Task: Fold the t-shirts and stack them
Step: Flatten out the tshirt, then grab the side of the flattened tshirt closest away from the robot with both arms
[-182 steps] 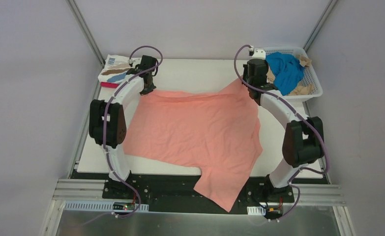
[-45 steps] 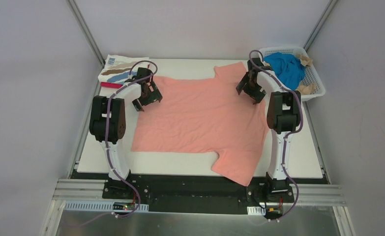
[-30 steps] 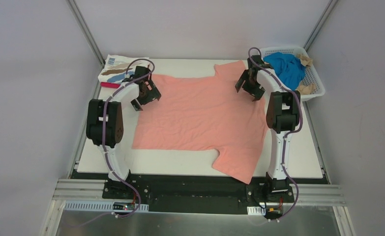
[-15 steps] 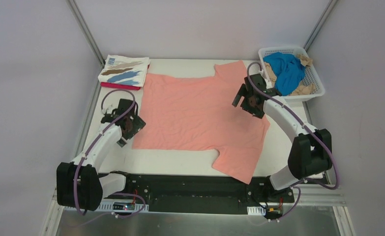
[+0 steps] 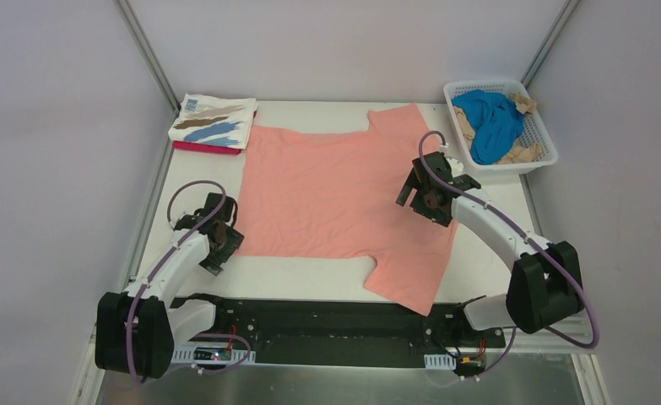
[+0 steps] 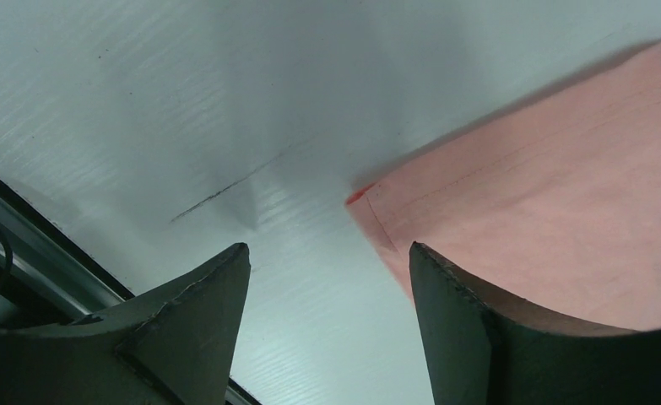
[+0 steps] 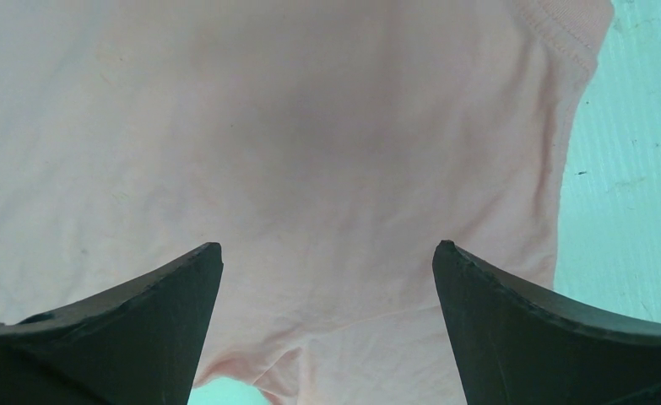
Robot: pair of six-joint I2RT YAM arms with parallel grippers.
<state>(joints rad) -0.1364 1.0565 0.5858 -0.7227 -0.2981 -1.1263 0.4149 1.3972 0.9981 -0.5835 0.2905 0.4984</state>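
The salmon-pink t-shirt [image 5: 344,198] lies spread flat on the white table, one sleeve reaching the near edge. My left gripper [image 5: 224,240] hovers at the shirt's near-left corner. In the left wrist view that gripper [image 6: 328,253] is open, with bare table between its fingers and the pink corner [image 6: 546,219] by the right finger. My right gripper [image 5: 424,192] hangs over the shirt's right side, and in the right wrist view it [image 7: 327,246] is open above pink cloth [image 7: 310,126]. A folded white brushstroke tee [image 5: 213,122] rests on a magenta one [image 5: 200,147] at the far left.
A white lattice basket [image 5: 504,168] at the far right corner holds a bright blue tee [image 5: 491,118] and a tan one [image 5: 521,154]. The black rail [image 5: 327,316] with both arm bases runs along the near edge. Grey walls close in both sides.
Both arms drew back from the shirt's far corners toward the near side. The left gripper now sits at the near-left corner with wider jaws. The shirt lies still.
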